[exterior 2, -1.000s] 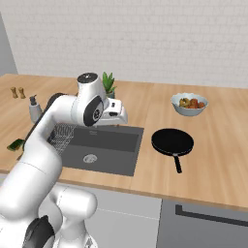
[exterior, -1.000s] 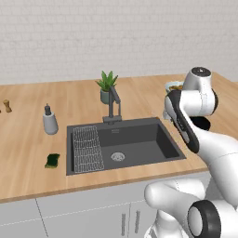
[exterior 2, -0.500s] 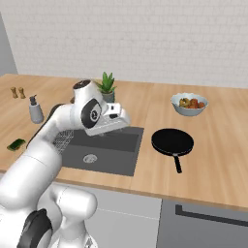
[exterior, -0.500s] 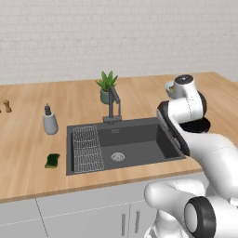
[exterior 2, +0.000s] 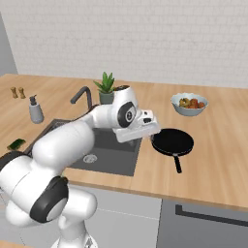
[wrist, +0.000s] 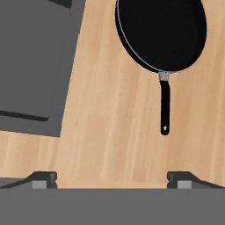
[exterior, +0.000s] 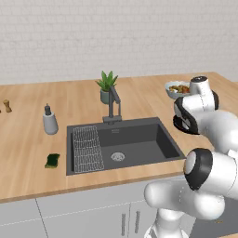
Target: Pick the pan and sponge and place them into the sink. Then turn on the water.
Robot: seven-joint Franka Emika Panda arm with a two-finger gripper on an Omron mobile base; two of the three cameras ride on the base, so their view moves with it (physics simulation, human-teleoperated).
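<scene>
Sink point(exterior: 139, 139) apparently empty, fruit bowl point(exterior 2: 189, 105) beside pan point(exterior 2: 172, 143)

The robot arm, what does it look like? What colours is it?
The arm is shiny white and chunky, built of rounded tube-like segments. Its joints are dark grey rings and round caps. At the end sits a boxy white hand, and the gripper has two small dark grey fingertips. No cables or markings show.

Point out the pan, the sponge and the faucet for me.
pan point(exterior 2: 172, 142), right base view, middle of its black dish
sponge point(exterior: 52, 160), left base view, its green top
faucet point(exterior: 113, 103), left base view, its upright stem
</scene>
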